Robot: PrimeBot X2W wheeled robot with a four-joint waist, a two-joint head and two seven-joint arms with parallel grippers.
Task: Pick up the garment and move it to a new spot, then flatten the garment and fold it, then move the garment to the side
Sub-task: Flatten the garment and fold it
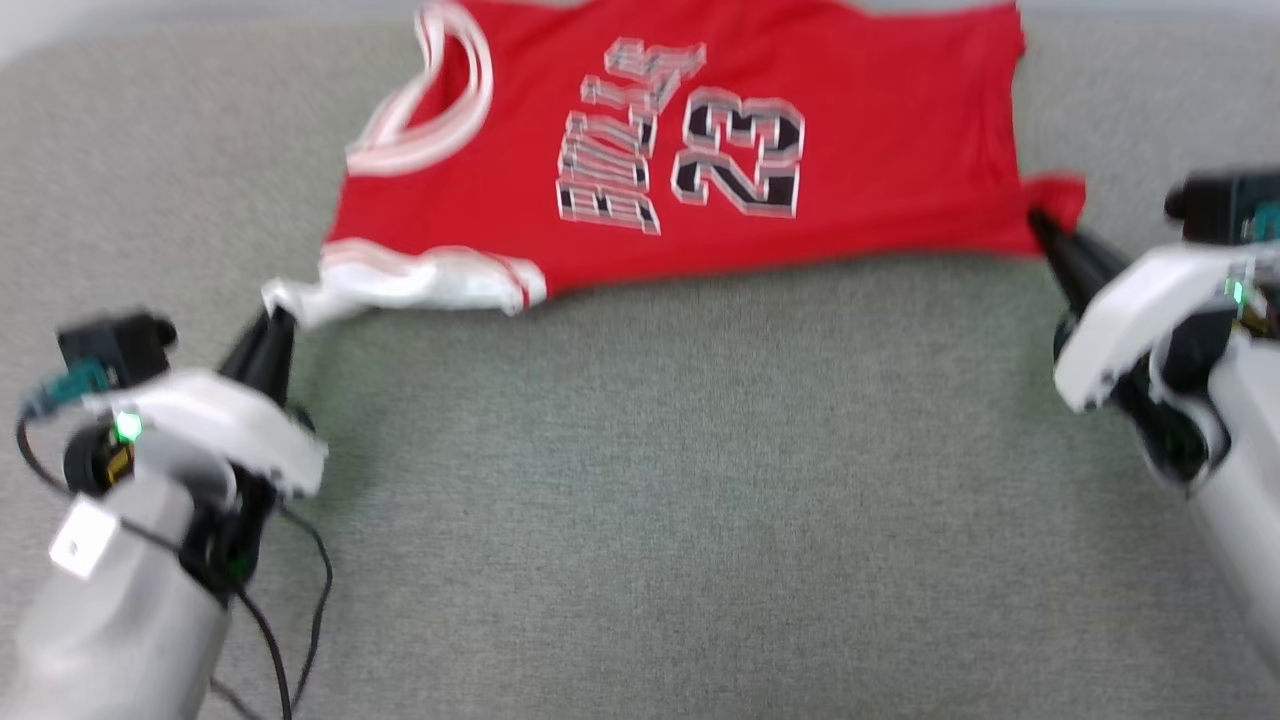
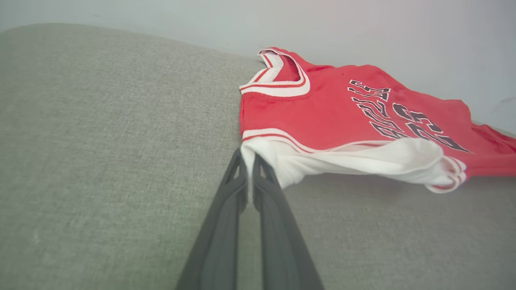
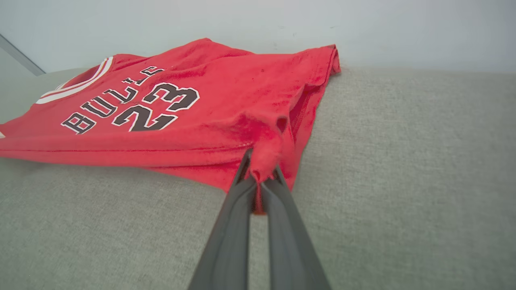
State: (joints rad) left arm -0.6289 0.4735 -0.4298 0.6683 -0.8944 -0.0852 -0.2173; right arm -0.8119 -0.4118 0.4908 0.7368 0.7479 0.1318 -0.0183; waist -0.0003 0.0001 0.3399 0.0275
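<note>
One red Bulls 23 jersey [image 1: 870, 130] lies print-up on the grey fabric surface [image 1: 640, 480], stretched between two grippers. At the near left, the left gripper [image 1: 278, 325] reaches up from its low forearm, fingers pinched together on the white sleeve [image 1: 400, 285]. At the right, the right gripper [image 1: 1040, 222] angles inward, clamped on the red hem corner [image 1: 1060, 195].

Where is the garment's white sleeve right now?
In the head view the white sleeve lies at the lower-left corner of the garment on the grey fabric surface, its tip pinched in the left gripper.
</note>
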